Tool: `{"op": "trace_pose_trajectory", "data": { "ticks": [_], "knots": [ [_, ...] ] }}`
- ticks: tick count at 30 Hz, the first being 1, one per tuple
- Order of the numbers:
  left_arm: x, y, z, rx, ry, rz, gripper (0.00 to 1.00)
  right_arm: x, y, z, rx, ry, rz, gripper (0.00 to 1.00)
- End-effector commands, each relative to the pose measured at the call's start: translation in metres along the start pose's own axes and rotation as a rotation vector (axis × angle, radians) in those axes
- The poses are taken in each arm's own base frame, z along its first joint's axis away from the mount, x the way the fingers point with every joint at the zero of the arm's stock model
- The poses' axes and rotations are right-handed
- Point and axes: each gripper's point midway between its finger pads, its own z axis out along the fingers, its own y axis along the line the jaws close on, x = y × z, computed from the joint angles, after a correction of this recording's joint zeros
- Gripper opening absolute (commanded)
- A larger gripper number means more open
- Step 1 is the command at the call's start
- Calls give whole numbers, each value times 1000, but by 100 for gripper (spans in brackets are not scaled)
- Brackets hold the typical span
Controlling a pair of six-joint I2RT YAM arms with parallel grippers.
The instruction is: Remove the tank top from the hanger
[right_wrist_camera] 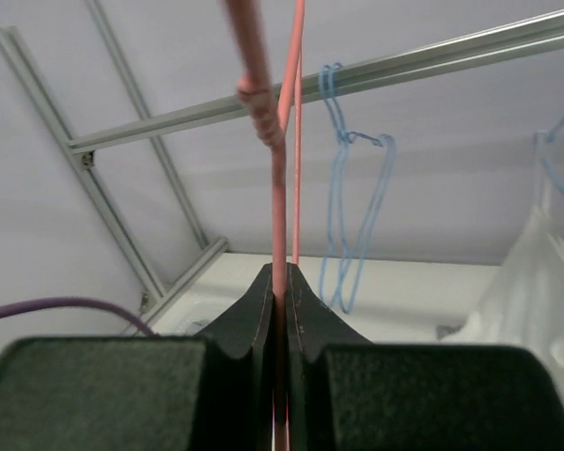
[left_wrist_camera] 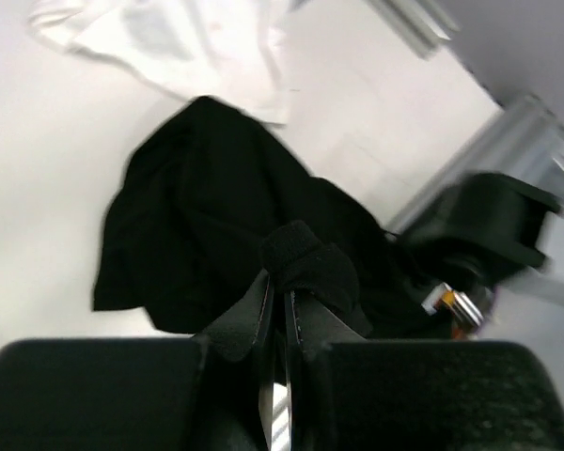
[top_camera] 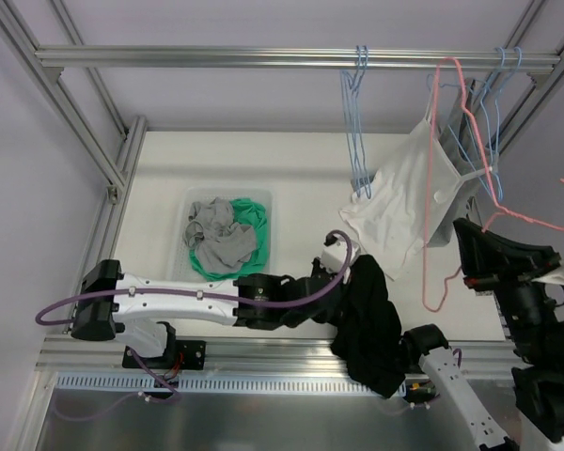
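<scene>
The black tank top (top_camera: pixel 371 324) hangs bunched from my left gripper (top_camera: pixel 355 277) and drapes down over the table's front rail. In the left wrist view the gripper (left_wrist_camera: pixel 282 282) is shut on a fold of the black tank top (left_wrist_camera: pixel 207 235), which trails onto the white table. The pink wire hanger (top_camera: pixel 430 207) is bare and tilted, apart from the black cloth. My right gripper (top_camera: pixel 472 235) holds it at the right side. Seen from the right wrist, the gripper (right_wrist_camera: pixel 282 277) is shut on the pink hanger wire (right_wrist_camera: pixel 277 188).
A white garment (top_camera: pixel 404 197) hangs on a blue hanger just behind the black cloth. More blue hangers (top_camera: pixel 357 122) hang from the top rail (top_camera: pixel 216 56). A clear bin (top_camera: pixel 193 202) with grey and green clothes sits at the left.
</scene>
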Motion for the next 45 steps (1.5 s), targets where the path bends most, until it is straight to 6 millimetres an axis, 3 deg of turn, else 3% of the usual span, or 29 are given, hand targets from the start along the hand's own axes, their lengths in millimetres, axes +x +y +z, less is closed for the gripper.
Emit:
{"op": "trace_pose_trajectory", "data": {
  "ticks": [1, 3, 5, 7, 8, 11, 13, 14, 15, 18, 21, 23, 24, 26, 27, 28, 31, 33, 38, 45],
  "knots": [
    [12, 58, 18, -200, 28, -138, 0, 17, -39, -25, 219, 167, -113, 0],
    [20, 67, 25, -216, 54, -140, 0, 31, -46, -26, 249, 257, -129, 0],
    [28, 76, 34, -233, 84, -146, 0, 57, -61, -19, 295, 401, -161, 0],
    [28, 87, 40, -241, 102, -183, 2, 66, -68, -10, 310, 451, -185, 0],
    [30, 90, 41, -243, 111, -195, 12, 69, -69, -4, 308, 472, -191, 0],
    [23, 95, 37, -246, 97, -205, 55, 81, -78, 21, 325, 549, -214, 0],
    [12, 99, 27, -250, 76, -185, 72, 70, -80, 38, 334, 528, -230, 0],
    [6, 100, 23, -254, 64, -180, 92, 77, -86, 51, 351, 560, -244, 0],
    [1, 102, 17, -255, 55, -175, 99, 67, -83, 61, 337, 540, -250, 0],
    [-19, 106, -12, -221, 21, -128, 99, 67, -84, 101, 308, 560, -270, 0],
    [-17, 108, -34, -175, 52, -84, 99, 70, -92, 141, 314, 589, -292, 0],
    [-4, 115, -47, -172, 91, -67, 99, 71, -97, 158, 323, 597, -304, 0],
    [-8, 117, -59, -159, 73, -83, 99, 84, -105, 174, 336, 631, -308, 0],
    [5, 127, -71, -165, 88, -90, 99, 74, -106, 192, 344, 602, -320, 0],
    [0, 129, -82, -151, 62, -113, 99, 89, -113, 205, 352, 641, -319, 0],
    [8, 133, -85, -156, 72, -115, 99, 81, -113, 214, 350, 618, -327, 0],
    [13, 140, -100, -142, 58, -143, 99, 97, -124, 234, 367, 657, -344, 0],
    [14, 143, -109, -135, 50, -155, 99, 93, -124, 244, 370, 637, -357, 0],
    [26, 153, -113, -157, 60, -156, 99, 115, -125, 265, 372, 666, -368, 0],
    [41, 154, -103, -184, 113, -139, 99, 157, -127, 257, 396, 754, -330, 0]
  ]
}}
